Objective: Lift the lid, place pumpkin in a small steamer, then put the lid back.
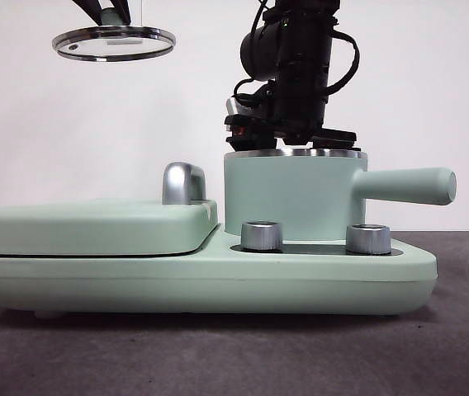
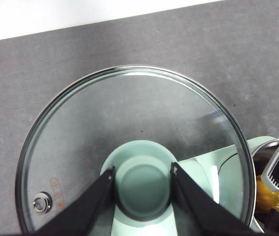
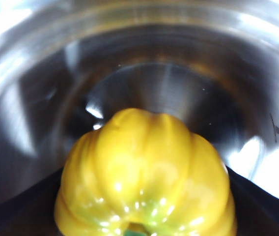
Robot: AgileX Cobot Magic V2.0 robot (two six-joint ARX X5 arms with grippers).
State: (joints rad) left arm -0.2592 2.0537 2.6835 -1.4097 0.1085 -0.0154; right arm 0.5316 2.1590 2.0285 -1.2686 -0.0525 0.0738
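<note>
**Pumpkin hangs inside the pot mouth**

Nearest us, the small steamer (image 1: 292,194) holds our right gripper (image 1: 294,132), fingers clenched on the pumpkin (image 3: 144,177) above its steel floor. Farther left, our left gripper (image 2: 143,184) clamps the lid (image 1: 114,43) aloft.

A mint-green cooker base (image 1: 201,285) sits on a dark grey tabletop (image 1: 457,330). A flat griddle cover (image 1: 94,227) (with a steel handle (image 1: 183,183)) fills its left half, and two steel knobs (image 1: 262,235) (image 1: 368,238) stand along the front.
</note>
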